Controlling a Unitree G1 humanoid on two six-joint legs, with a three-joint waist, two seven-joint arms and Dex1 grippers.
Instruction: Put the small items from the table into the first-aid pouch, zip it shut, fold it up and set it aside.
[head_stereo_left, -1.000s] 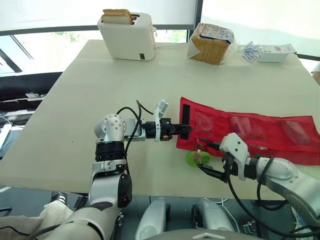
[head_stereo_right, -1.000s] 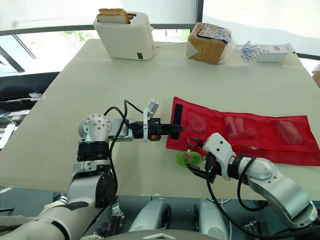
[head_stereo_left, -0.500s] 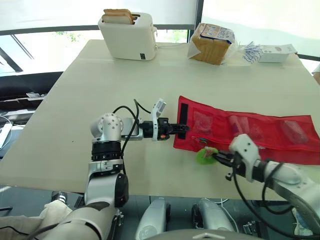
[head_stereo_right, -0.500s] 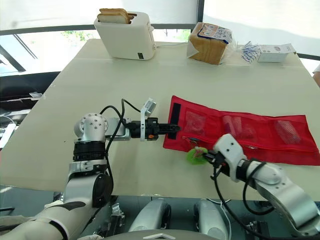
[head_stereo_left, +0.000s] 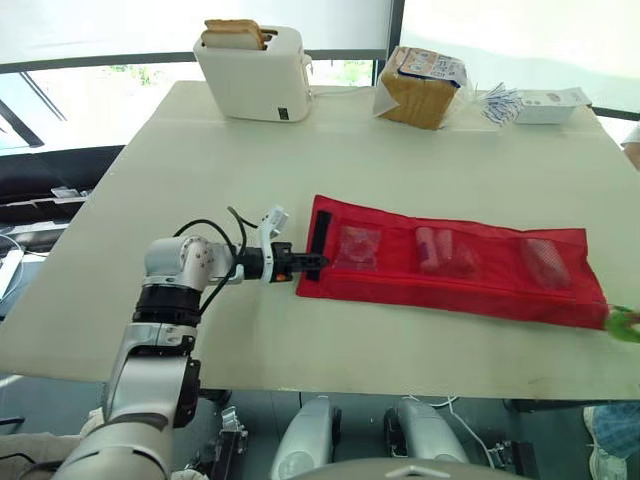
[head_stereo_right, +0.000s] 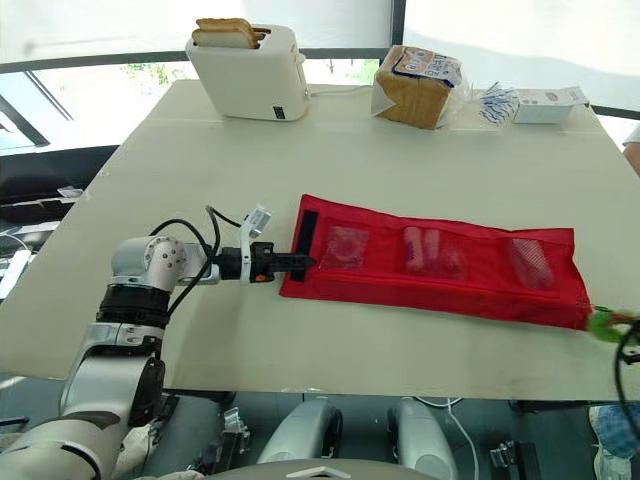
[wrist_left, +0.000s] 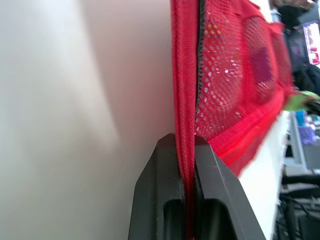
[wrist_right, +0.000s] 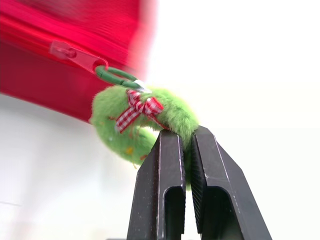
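Observation:
The red mesh first-aid pouch (head_stereo_left: 455, 268) lies flat and stretched out across the table (head_stereo_left: 200, 180), with small items showing through its three mesh pockets. My left gripper (head_stereo_left: 303, 262) is shut on the pouch's left end, the red fabric pinched between its fingers (wrist_left: 165, 165). At the pouch's far right end hangs a fuzzy green zipper pull (head_stereo_right: 604, 325) with a checked bow, joined by a green ring to the red slider (wrist_right: 69, 52). My right gripper (wrist_right: 186, 136) is shut on that green pull.
A white toaster (head_stereo_left: 255, 72) with bread slices stands at the back of the table. A bagged bread loaf (head_stereo_left: 420, 85) and a white box with blue-and-white packets (head_stereo_left: 535, 103) lie at the back right. The pouch's right end lies short of the table's front and right edges.
My right gripper shut on the green pull and drew it along the pouch's near edge to the far right end. The left gripper moved left with the pouch's end, so the pouch lies further left.

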